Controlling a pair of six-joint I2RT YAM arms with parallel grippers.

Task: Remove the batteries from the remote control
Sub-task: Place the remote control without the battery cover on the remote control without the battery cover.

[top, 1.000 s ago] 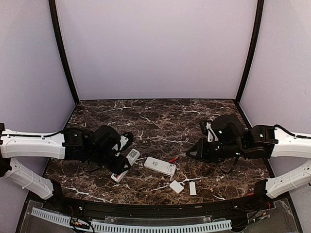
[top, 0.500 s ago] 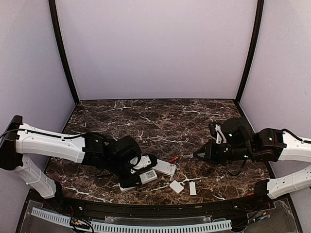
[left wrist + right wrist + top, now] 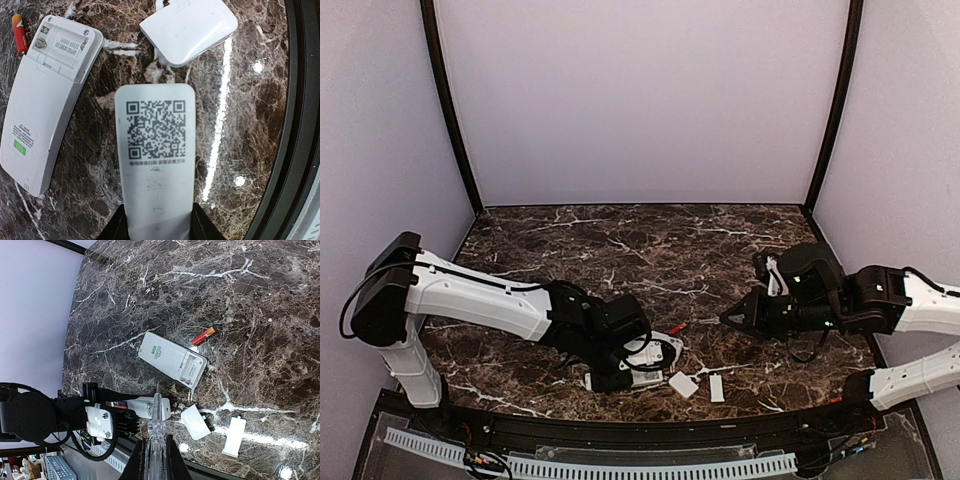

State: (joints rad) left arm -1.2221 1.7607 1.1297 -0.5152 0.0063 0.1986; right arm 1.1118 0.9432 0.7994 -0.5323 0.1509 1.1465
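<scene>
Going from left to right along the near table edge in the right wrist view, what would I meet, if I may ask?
Black left gripper holding a white QR-labelled remote → small squarish white plastic cover → slim white rectangular plastic cover.

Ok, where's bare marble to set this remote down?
The far half of the table, up to the back wall, is bare, as is the strip between the red battery and the right pincer. The near centre is crowded: open remote, a broad cover and a slim cover.

marble table (image 3: 650, 240), remote (image 3: 172, 360), red batt (image 3: 202, 336), 2 covers (image 3: 196, 422)
</scene>
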